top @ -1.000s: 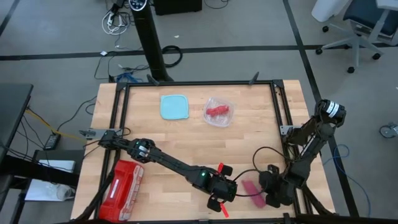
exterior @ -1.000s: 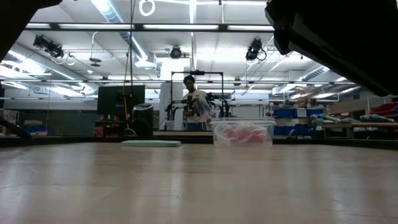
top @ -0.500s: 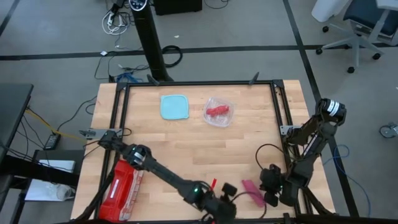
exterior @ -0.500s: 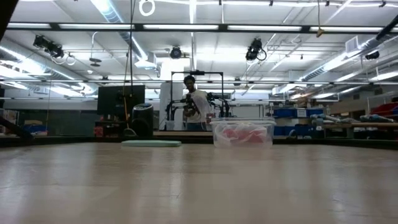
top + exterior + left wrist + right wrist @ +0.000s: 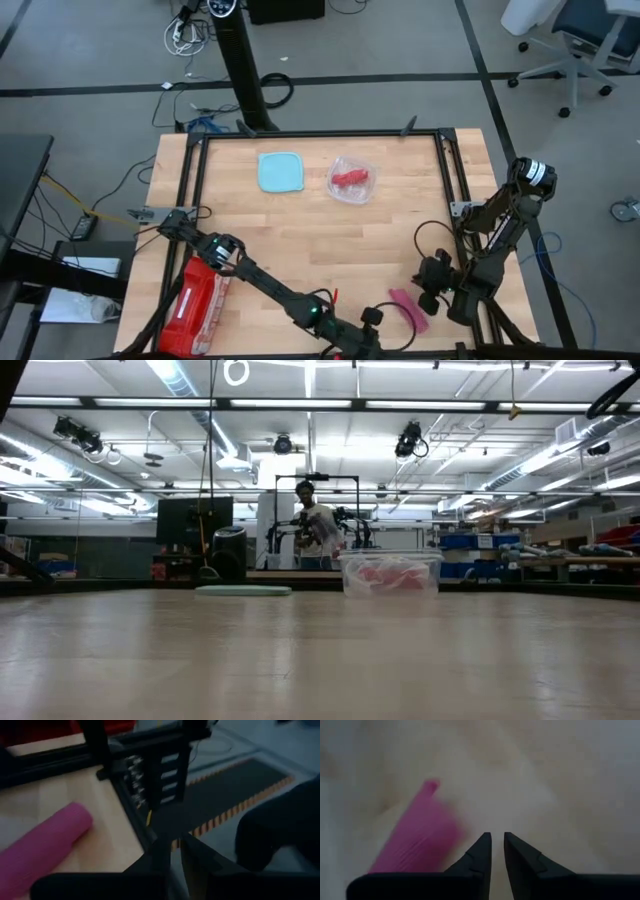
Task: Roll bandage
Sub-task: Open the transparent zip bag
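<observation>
Both arms drawn back from bandage (image 5: 408, 305) — left fingers (image 5: 167, 851), right fingers (image 5: 496, 851) pressed together, empty

A robotics lab or workshop. The low view shows a large open hall with exposed ceiling trusses, strip lights (image 5: 310, 402) and hanging spotlights across the top of the frame, shelves with blue bins (image 5: 462, 542) at right, and a person (image 5: 316, 530) standing at centre by another rig. The high view shows grey floor, loose cables (image 5: 185, 35) at upper left and an office chair (image 5: 575, 40) at upper right.
</observation>
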Tool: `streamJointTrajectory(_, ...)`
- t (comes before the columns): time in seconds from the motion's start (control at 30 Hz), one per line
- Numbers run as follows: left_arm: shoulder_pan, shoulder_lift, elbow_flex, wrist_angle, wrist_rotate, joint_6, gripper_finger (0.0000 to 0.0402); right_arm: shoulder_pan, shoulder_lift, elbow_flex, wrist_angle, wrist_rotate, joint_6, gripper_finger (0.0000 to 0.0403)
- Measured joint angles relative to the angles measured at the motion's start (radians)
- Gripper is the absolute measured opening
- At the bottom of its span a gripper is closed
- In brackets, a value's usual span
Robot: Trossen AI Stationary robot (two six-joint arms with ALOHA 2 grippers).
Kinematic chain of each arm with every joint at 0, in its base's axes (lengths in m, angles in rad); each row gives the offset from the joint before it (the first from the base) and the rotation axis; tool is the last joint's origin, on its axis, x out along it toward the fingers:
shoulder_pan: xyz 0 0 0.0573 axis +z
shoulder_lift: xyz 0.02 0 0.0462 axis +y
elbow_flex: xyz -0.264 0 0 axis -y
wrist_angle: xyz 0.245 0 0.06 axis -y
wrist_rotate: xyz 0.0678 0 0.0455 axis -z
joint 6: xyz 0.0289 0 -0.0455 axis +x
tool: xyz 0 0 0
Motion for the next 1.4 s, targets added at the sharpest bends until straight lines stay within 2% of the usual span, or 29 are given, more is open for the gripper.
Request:
streamJointTrajectory(0.17,0.011,0.000,-0.103,0.255,0.051,-0.058,0.0046,-0.056,0.000,0.000,-0.086,0.055,0.046,0.0053)
streamJointTrajectory(0.37,0.016,0.001,-0.214,0.468,0.075,-0.121,0.0046,-0.160,0.000,0.000,0.000,0.055,-0.092,0.0052)
streamJointTrajectory(0.6,0.031,-0.013,-0.267,0.462,0.074,-0.131,0.0046,-0.268,-0.024,0.000,0.117,0.052,-0.299,0.0051)
streamJointTrajectory(0.73,0.042,-0.082,-0.355,0.470,0.017,-0.086,0.0046,-0.307,-0.093,0.000,0.120,0.042,-0.362,0.0047)
streamJointTrajectory(0.9,0.084,-0.218,-0.501,0.471,-0.047,-0.004,0.0046,-0.345,-0.210,0.000,0.120,0.042,-0.462,0.0046)
streamJointTrajectory(1.13,0.208,-0.444,-0.708,0.406,-0.065,0.014,0.0046,-0.440,-0.313,0.000,0.128,0.019,-0.654,0.0047)
streamJointTrajectory(1.27,0.290,-0.573,-0.829,0.346,-0.107,-0.042,0.0046,-0.541,-0.340,0.000,0.147,-0.074,-0.762,0.0048)
streamJointTrajectory(1.4,0.360,-0.700,-0.907,0.245,-0.192,-0.124,0.0046,-0.647,-0.330,0.000,0.204,-0.147,-0.890,0.0048)
